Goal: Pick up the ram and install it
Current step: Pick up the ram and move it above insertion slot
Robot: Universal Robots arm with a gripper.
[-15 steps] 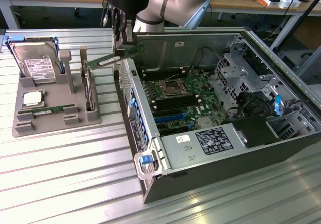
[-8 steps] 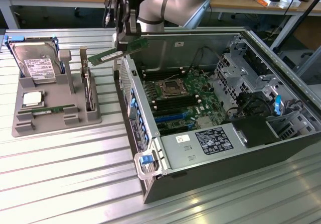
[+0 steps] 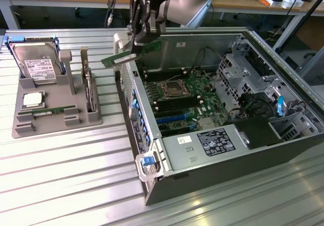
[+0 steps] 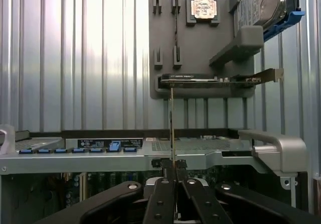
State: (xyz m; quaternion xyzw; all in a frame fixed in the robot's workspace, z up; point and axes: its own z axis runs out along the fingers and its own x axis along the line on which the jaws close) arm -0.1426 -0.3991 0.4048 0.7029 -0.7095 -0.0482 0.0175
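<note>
Arm [image 3: 190, 3] extended in from the bench's far edge, wrist pointing down. Gripper [image 3: 139, 41] hung above the bench, fingers [image 4: 163, 189] pinched nearly together, clamping the ram [image 3: 121, 59] by its upper edge.

above the computer case [image 3: 228, 170], part of the ram [image 3: 119, 59] is hidden between the gripper's [image 3: 139, 39] fingers; the arm [image 3: 190, 0] is cut off by the picture's edge.

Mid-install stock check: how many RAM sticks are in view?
2. The held stick is in the gripper above the case; the spare stick lies in the gray tray on the exterior view's left. More inside may be hidden.
</note>
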